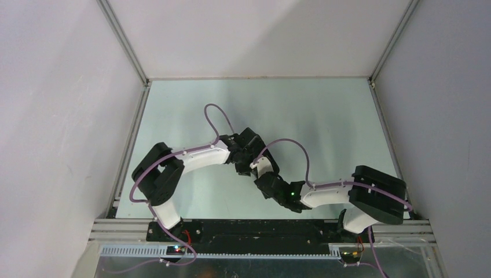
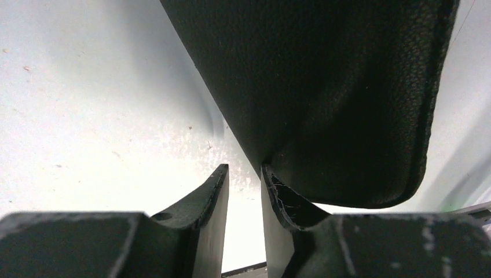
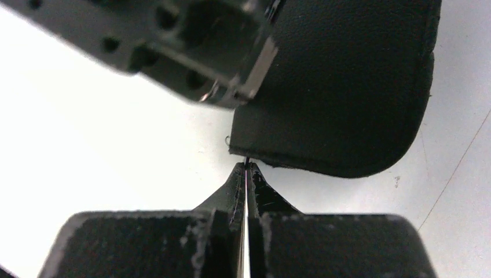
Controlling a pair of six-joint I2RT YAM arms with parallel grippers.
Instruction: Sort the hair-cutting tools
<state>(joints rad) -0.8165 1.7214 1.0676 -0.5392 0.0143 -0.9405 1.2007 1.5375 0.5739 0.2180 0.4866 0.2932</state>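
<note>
Top external: both wrists (image 1: 257, 165) hide the pouch (image 2: 336, 87).
Left fingers (image 2: 208, 202) slightly spread; right fingers (image 3: 228, 200) pressed together, at its 6 o'clock edge.

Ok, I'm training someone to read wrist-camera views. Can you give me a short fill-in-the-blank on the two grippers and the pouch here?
1. In its own wrist view, the right gripper has its jaws ____, fingertips pressed together.
2. The left gripper has its jaws ____, with pale table showing through the gap.
3. The big leathery pouch that fills the top of both wrist views is ____ in colour.
Missing words: shut; open; black.
</note>
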